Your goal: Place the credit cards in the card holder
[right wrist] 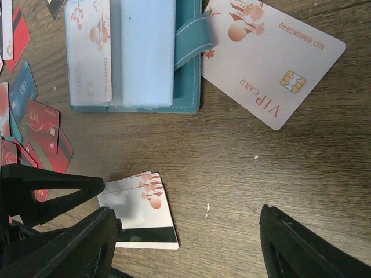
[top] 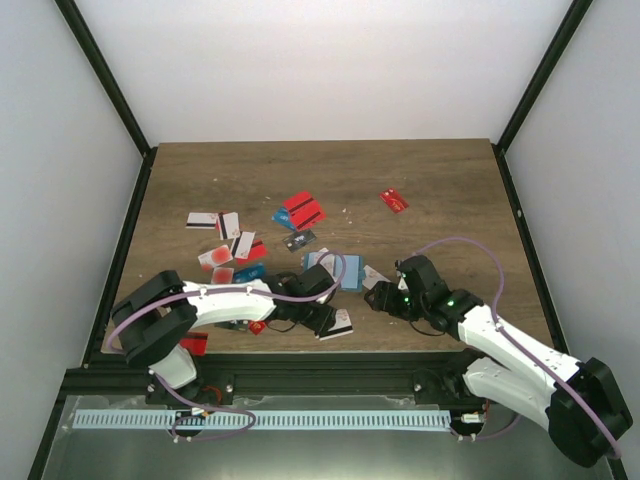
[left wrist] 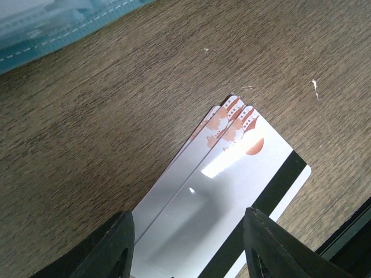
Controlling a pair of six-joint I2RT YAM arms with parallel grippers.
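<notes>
1. Nearest us, the left gripper [left wrist: 185, 249], jaws apart, straddles a fanned stack [left wrist: 232, 191] lying flat by the near edge, clamping nothing.
2. Right of it, the right gripper [right wrist: 185, 252] hangs wide apart, empty.
3. Just beyond lies the holder [right wrist: 194, 87], opened, a VIP card [right wrist: 266, 58] touching its right side.
4. Farther off, cards [top: 303, 210] lie scattered. They look thin, stiff, slick and light, so we judge a pinch across one short end best.

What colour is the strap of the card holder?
The strap is teal with white stitching; right wrist view.
</notes>
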